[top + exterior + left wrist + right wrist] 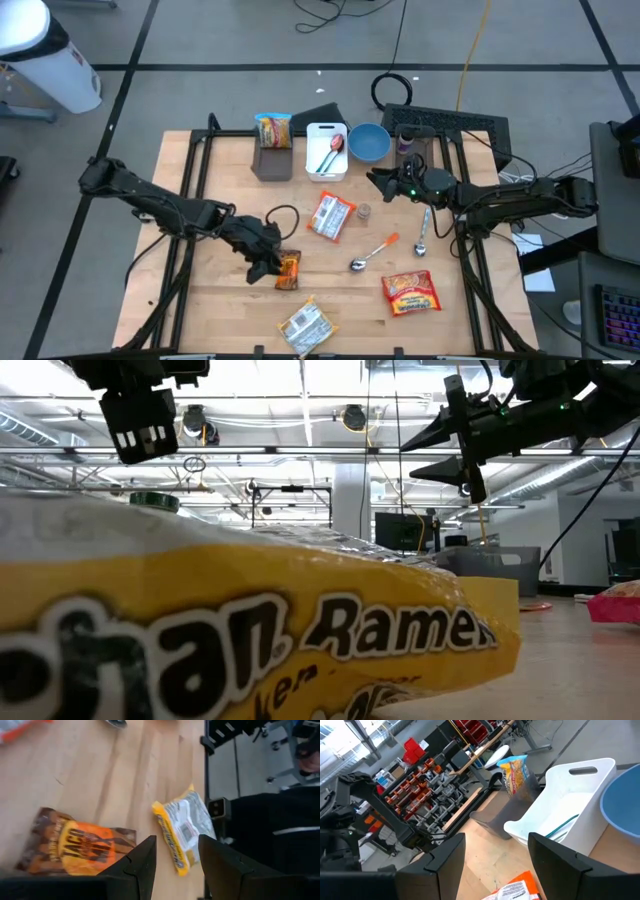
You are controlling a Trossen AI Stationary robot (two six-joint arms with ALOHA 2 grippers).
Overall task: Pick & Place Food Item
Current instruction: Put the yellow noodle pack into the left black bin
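Observation:
An orange-brown snack packet [288, 270] lies flat on the wooden table [210, 300]. My left gripper [264, 262] hangs open just left of it and touches nothing. In the left wrist view the gripper [177, 870] is above the table between that packet [80, 847] and a yellow-and-silver ramen packet [182, 832]. My right gripper [380, 183] is open and empty, held up near the blue bowl [368, 142]. It also shows in the right wrist view [495, 865] and the low view [445, 452].
At the far edge stand a grey bin holding a yellow snack bag [272, 130], a white bin [327, 150] and the bowl. An orange-white packet [331, 216], a small glass [364, 211], two spoons [372, 252], a red ramen packet [411, 292] and the yellow ramen packet [305, 325] lie around.

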